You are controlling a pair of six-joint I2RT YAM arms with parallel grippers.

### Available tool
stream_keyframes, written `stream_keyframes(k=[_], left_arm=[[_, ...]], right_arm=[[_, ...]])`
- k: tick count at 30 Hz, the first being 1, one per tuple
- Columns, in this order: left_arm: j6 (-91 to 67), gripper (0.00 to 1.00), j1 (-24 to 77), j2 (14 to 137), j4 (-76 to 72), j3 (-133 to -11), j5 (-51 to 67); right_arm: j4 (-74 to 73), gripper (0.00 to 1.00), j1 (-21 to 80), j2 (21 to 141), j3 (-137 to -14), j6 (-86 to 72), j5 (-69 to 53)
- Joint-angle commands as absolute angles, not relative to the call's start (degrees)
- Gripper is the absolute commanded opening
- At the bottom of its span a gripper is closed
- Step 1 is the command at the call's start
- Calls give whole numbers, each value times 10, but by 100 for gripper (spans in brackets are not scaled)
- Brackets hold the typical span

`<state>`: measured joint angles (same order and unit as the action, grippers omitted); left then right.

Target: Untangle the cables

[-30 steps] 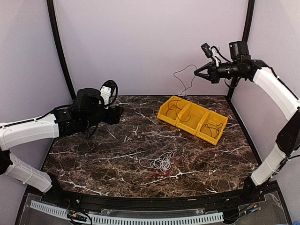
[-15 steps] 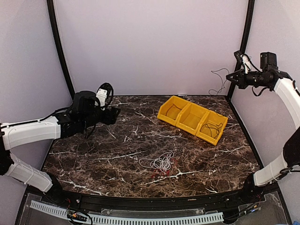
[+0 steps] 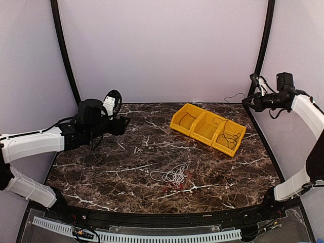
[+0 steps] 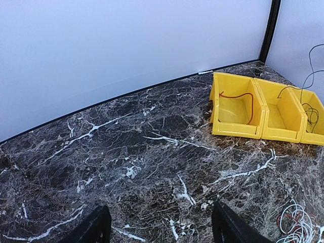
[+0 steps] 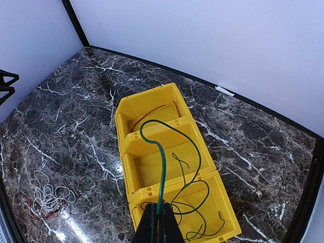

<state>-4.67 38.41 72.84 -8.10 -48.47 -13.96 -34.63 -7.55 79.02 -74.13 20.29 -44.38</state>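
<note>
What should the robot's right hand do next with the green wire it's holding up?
Probably lower the right gripper toward the end bin and then open. It is shut on the green wire, which hangs from it, loops over the middle bin and coils in the end bin, so most of it lies there already.

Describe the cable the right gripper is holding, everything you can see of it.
The held cable is a single thin, flexible wire. It looks dark green in the wrist view and nearly black from above. The right gripper is shut and pinches it between its fingertips, in the air above the bins. From the pinch it curves out over the middle yellow bin and hangs down into the end bin, where the rest lies in loose, overlapping loops on the floor.
</note>
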Motion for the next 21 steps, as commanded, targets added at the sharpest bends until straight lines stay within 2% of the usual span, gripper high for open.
stream_keyframes(k=[1,21], left_arm=[[-40,71,381,713,-94,-477,-133],[-45,70,381,719,-94,-477,-123]], right_arm=[[-330,0,-85,751,-723,208,-448],[-349,0,-103,695,-725,203,-449]])
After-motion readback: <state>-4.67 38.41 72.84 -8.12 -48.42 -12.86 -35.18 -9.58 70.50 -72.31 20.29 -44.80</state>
